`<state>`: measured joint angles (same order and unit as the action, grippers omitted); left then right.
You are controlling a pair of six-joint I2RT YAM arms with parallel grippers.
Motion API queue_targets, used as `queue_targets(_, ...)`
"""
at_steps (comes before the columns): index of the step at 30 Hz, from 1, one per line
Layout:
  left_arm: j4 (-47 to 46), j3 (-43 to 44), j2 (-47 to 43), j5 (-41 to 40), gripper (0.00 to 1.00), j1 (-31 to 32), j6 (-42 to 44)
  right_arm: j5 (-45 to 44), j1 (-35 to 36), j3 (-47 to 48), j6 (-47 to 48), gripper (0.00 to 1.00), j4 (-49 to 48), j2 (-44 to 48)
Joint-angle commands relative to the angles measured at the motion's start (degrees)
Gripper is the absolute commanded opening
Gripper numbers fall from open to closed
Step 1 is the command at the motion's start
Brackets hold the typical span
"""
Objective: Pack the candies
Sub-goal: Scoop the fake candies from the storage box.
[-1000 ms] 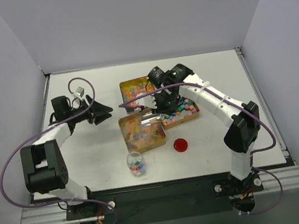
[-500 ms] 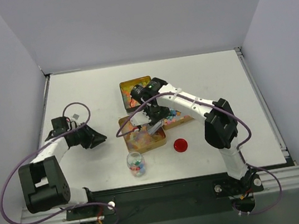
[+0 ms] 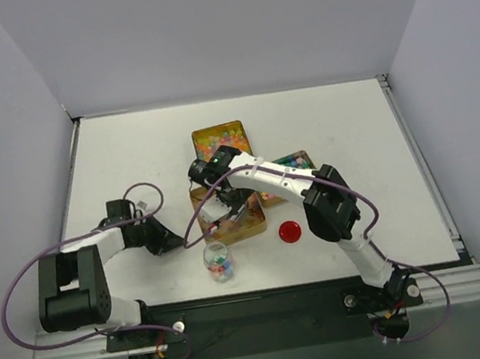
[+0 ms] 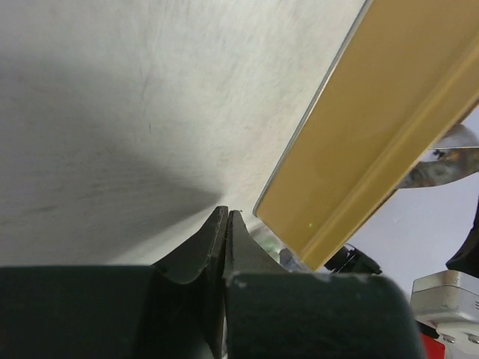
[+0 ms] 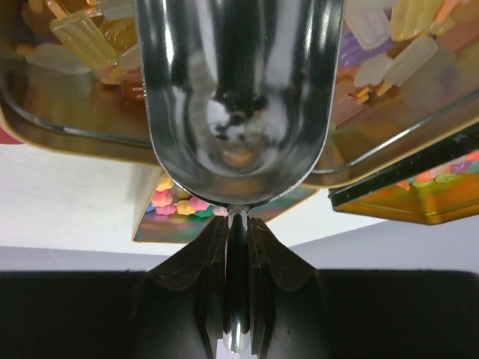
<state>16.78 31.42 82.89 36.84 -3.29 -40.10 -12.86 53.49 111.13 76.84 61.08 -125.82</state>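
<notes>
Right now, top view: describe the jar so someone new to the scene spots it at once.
On the white table, find the gold tin nearest the arm bases. Just in front of it, left of the flat red lid, stands a small clear jar holding multicoloured candies. It alone is upright and see-through; the tin is shallow and gold, the lid solid red.

The white tabletop carries three gold tins around its middle. The far tin lies toward the far edge. The near tin lies closer to the near edge, and the right tin sits between them, off to the right. A flat red lid lies right of the near tin, apart from it. A small clear jar stands upright by the near edge. A shiny metal scoop hangs over the near tin.
</notes>
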Motion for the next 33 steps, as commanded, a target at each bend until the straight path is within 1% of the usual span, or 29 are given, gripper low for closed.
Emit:
queue_targets(1, -6.5, -2.0, 1.0, 0.8, 0.00, 5.2, -4.3, -1.4, 2.3, 1.9, 0.3, 0.00, 4.4, -1.6)
queue_targets(4, -8.2, -0.6, 3.1, 1.7, 0.00, 8.7, -4.2, -0.3, 3.5, 2.3, -0.8, 0.00, 4.3, -2.4)
queue_targets(8, -11.3, 1.1, 7.1, 3.3, 0.00, 11.8, -6.1, 1.6, 4.4, 4.2, -2.8, 0.00, 4.2, -3.7)
queue_targets(13, -15.5, 1.9, 10.5, 4.4, 0.00, 13.2, -8.1, 5.4, 5.0, 5.2, -5.6, 0.00, 3.1, -4.8)
queue_targets(16, -15.9, 2.2, 11.5, 5.1, 0.00, 13.5, -8.7, 7.8, 5.4, 5.7, -7.3, 0.00, 2.6, -5.5)
queue_targets(20, -15.9, 3.1, 12.7, 5.5, 0.00, 13.1, -8.6, 12.4, 5.1, 4.0, -8.0, 0.00, 1.5, -4.5)
queue_targets(21, -16.0, 3.8, 13.2, 5.6, 0.00, 12.9, -8.2, 16.0, 4.8, 2.4, -8.1, 0.00, 1.1, -4.1)
queue_targets(23, -15.8, 4.7, 14.0, 5.9, 0.00, 12.7, -7.5, 17.4, 4.4, -0.5, -7.1, 0.00, -1.2, -2.6)
queue_targets(24, -15.3, 5.7, 14.3, 6.0, 0.00, 12.6, -7.0, 19.7, 3.6, -3.6, -6.9, 0.00, -2.2, -1.9)
queue_targets(25, -15.0, 5.9, 14.6, 6.4, 0.00, 12.3, -6.8, 20.8, 3.1, -5.1, -6.8, 0.00, -4.9, -0.3)
queue_targets(27, -14.5, 6.7, 15.5, 7.0, 0.00, 12.0, -6.2, 23.0, 2.1, -8.0, -6.5, 0.00, -6.8, 0.7)
queue_targets(33, -12.5, 8.6, 16.2, 7.9, 0.00, 11.7, -4.4, 26.2, -1.3, -9.2, -8.2, 0.00, -11.4, 1.6)
